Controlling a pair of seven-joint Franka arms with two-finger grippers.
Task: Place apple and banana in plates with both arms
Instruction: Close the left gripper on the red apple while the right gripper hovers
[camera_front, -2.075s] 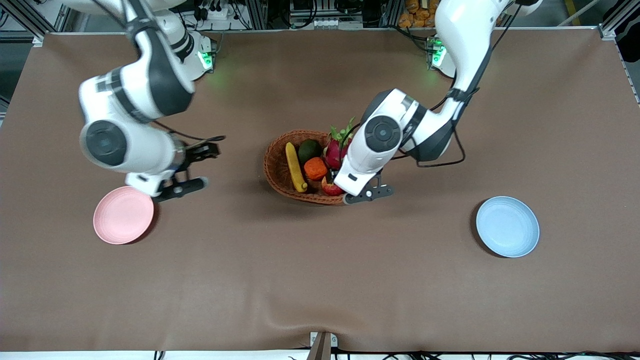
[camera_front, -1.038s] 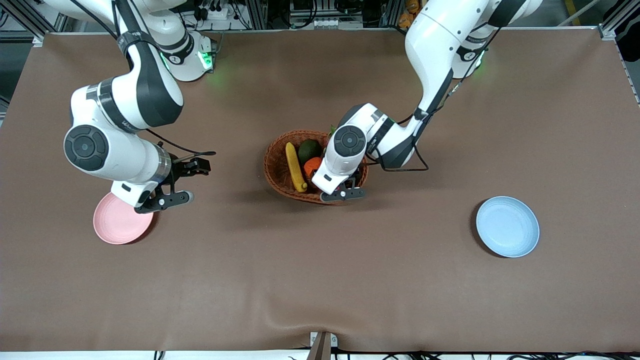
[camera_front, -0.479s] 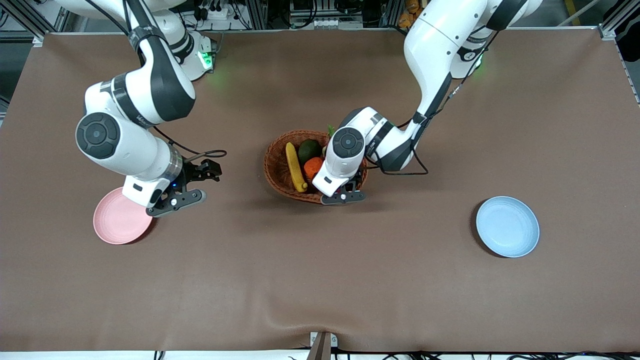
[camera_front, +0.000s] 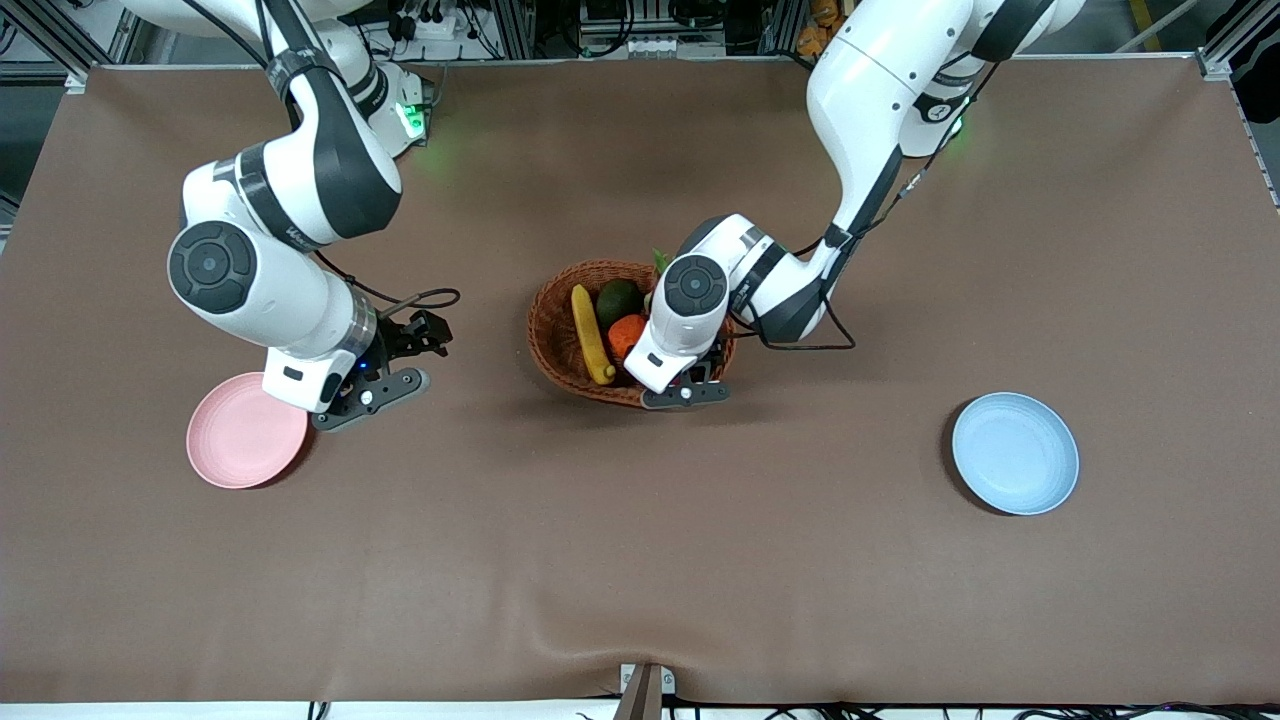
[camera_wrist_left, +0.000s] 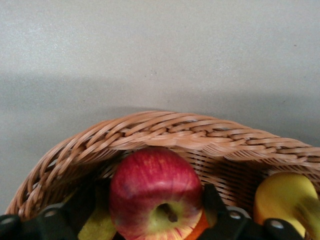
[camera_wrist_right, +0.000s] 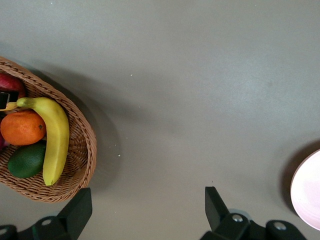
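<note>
The red apple (camera_wrist_left: 155, 195) lies in the wicker basket (camera_front: 550, 340) against its wall nearest the front camera. My left gripper (camera_front: 685, 385) is down in the basket, its fingers (camera_wrist_left: 212, 202) starting to close on both sides of the apple; in the front view the hand hides the apple. The yellow banana (camera_front: 590, 335) lies along the basket's side toward the right arm's end. My right gripper (camera_front: 395, 365) hangs open over bare table between the pink plate (camera_front: 245, 445) and the basket. The blue plate (camera_front: 1015, 453) sits toward the left arm's end.
An orange ridged fruit (camera_front: 628, 335) and a dark green fruit (camera_front: 618, 298) share the basket with the banana. In the right wrist view the basket (camera_wrist_right: 82, 150), the banana (camera_wrist_right: 55, 135) and the pink plate's edge (camera_wrist_right: 307, 192) show. Brown cloth covers the table.
My left gripper's fingers have started to close on the apple. The right arm has moved a little toward the front camera, still open.
</note>
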